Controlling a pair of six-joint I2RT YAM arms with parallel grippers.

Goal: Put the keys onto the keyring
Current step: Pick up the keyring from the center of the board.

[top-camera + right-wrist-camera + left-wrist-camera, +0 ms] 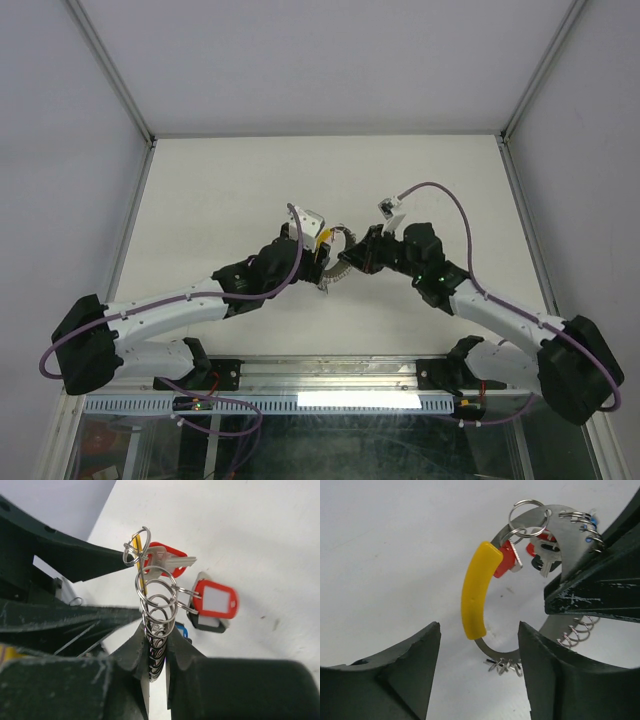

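The keyring [491, 653] is a flat silvery band with a yellow sleeve [477, 585] and a coiled spring wound round it. It shows between both arms in the top view [340, 236]. My right gripper [159, 647] is shut on the coiled part of the keyring [156, 615]; its black fingers [592, 592] show in the left wrist view. My left gripper [479, 630] is open, its fingers on either side of the ring's lower arc. A red-headed key [167, 560], a red tag [215, 599] and a black tag [206, 623] hang on small split rings [527, 510] on the keyring.
The white table [220, 200] is walled by pale panels at the left, right and back. Both arms meet near the table's middle: the left gripper [322, 268], the right gripper [350, 262]. A purple cable [440, 190] loops above the right arm.
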